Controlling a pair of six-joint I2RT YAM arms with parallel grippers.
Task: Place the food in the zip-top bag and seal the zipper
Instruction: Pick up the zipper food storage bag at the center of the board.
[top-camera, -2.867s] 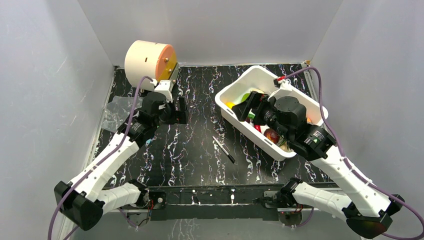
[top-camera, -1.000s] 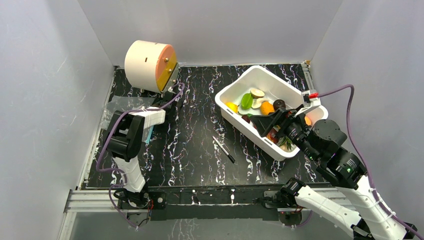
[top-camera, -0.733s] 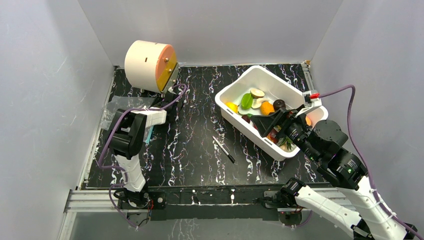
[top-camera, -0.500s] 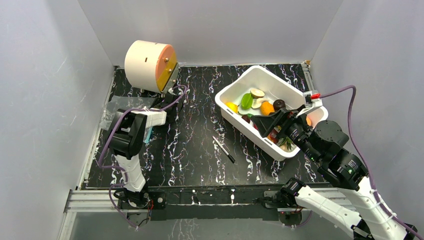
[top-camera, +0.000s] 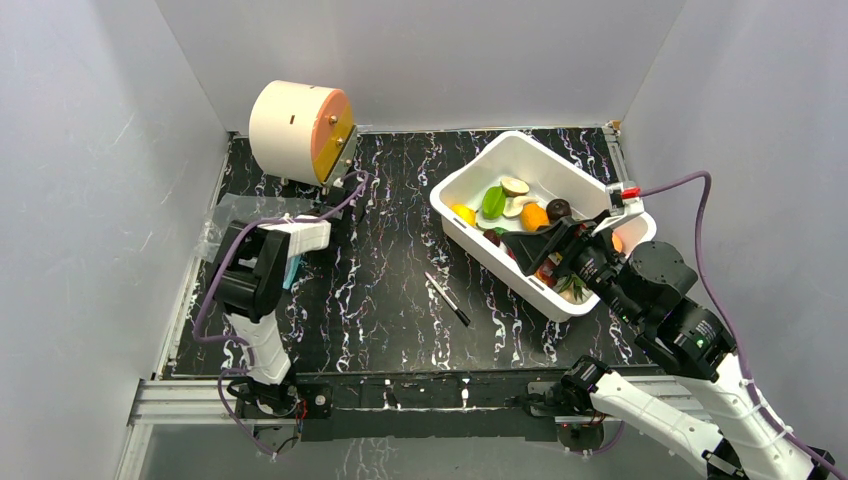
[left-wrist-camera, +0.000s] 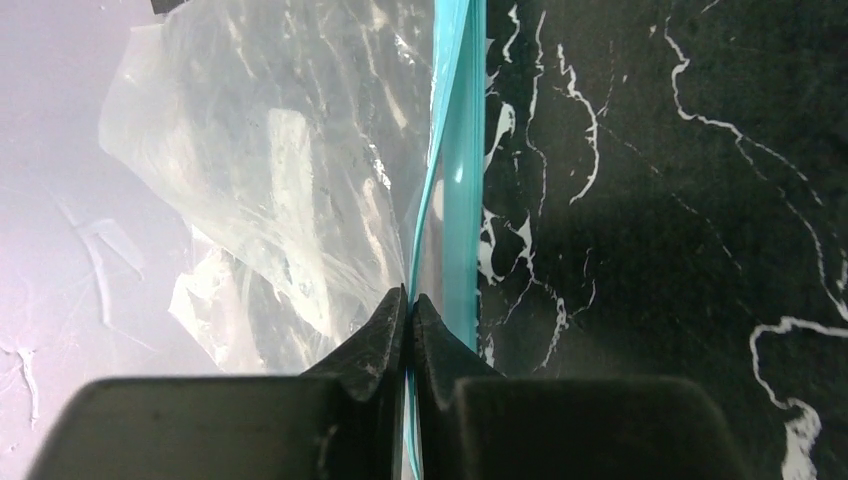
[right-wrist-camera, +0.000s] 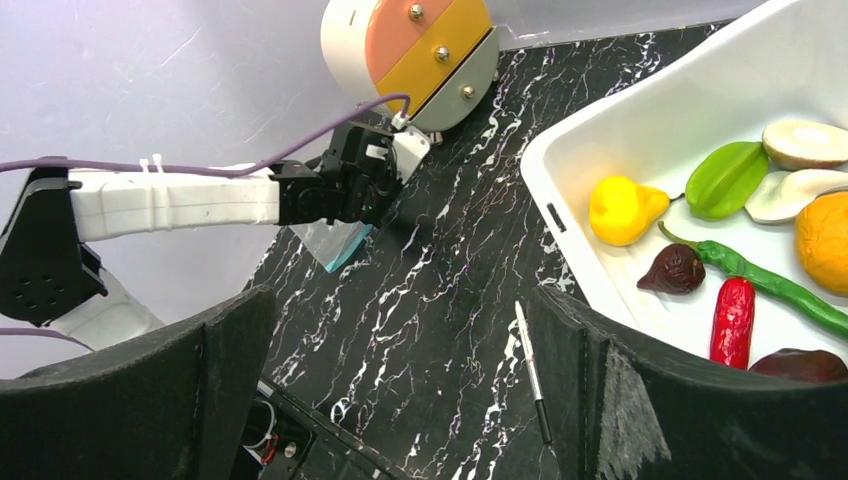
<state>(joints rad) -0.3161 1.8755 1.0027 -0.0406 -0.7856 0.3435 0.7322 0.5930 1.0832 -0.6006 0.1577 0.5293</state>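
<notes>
Left hand (left-wrist-camera: 408, 298) pinching zipper (left-wrist-camera: 460, 150), right hand (right-wrist-camera: 395, 330) — spread

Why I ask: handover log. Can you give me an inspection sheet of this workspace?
Surface: black, white-veined table.
Job's things: bag at the table's left edge, no food visible in it; zipper pinched; food in the tub.
Clutter: pen mid-table; drum at the back left.
Grippers: left gripper shut on the zipper; right gripper open, empty, by the tub.
Cables: purple cables loop off both arms.
Surroundings: plain grey walls; nothing else seen.
</notes>
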